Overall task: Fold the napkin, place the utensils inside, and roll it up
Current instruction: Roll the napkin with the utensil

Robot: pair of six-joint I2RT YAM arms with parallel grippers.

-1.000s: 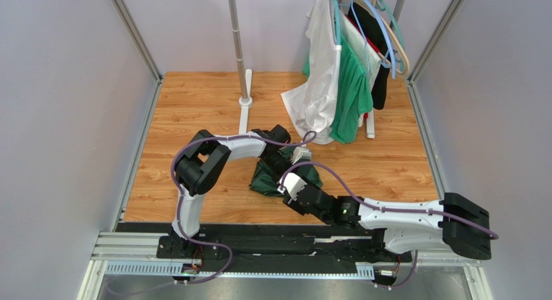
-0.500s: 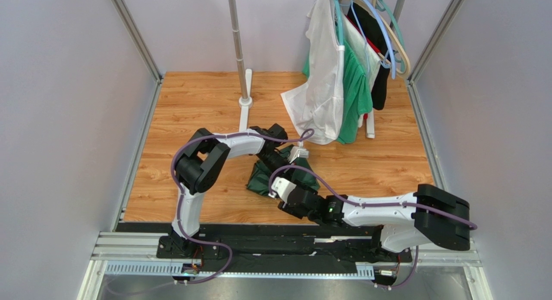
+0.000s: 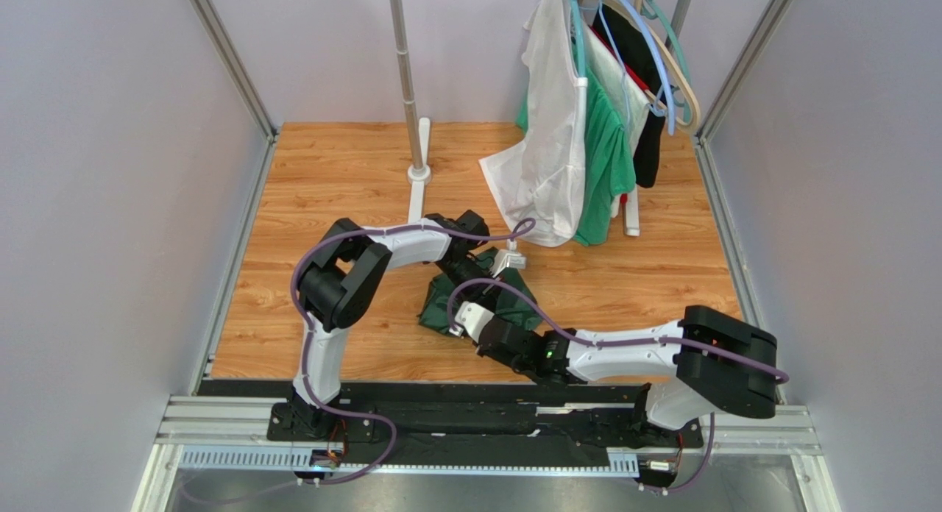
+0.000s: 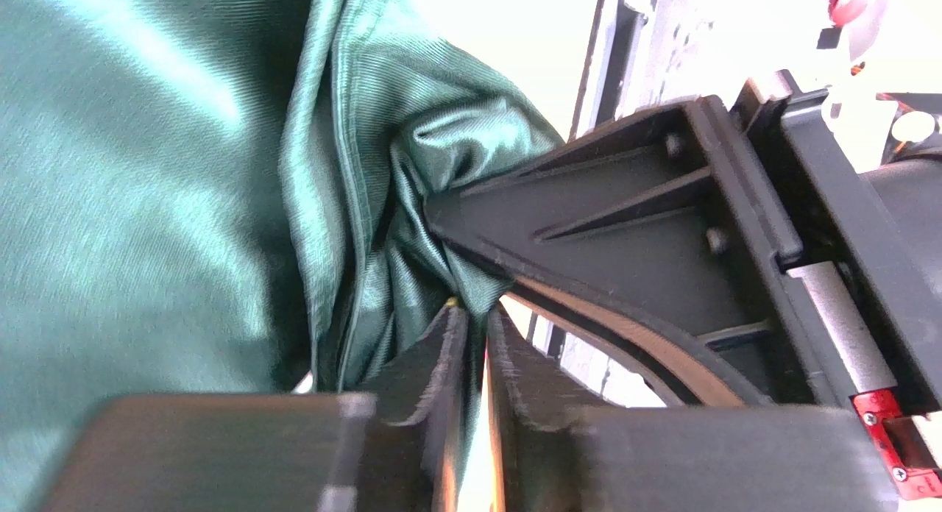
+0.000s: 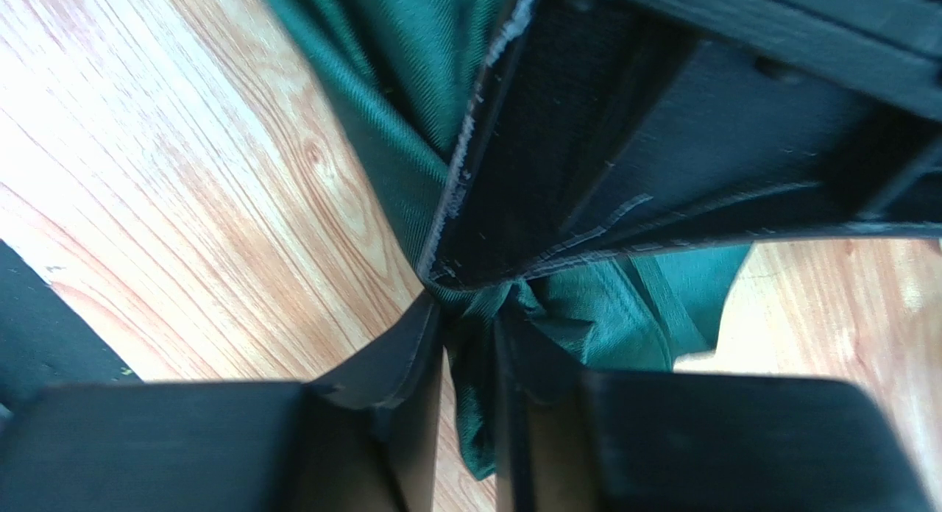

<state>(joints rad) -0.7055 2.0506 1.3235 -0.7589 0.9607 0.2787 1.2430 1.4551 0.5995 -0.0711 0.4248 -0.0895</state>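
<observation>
— Wooden desk [image 3: 332, 181], pale walls [image 3: 111, 203] all round. What's nearest the arm bases?

— The right end effector [image 5: 470, 347], low over the boards. Its fingers stand close together with a bunched fold of the napkin [image 5: 420, 71] between them, so it is grasping the cloth.

— And the rest of the napkin?

— A crumpled dark green heap on the desk, just beyond that end effector and spilling to both sides of it.

— The left one?

— The left end effector [image 4: 470, 336] sits just beside the right one, on its far side. It is clenched on the same cloth, a thin fold pinched between its fingers.

— Farther back?

— Well behind both, an upright pole [image 3: 407, 82], then a white garment [image 3: 547, 148] and a brighter green garment [image 3: 603, 148] on hangers.
</observation>
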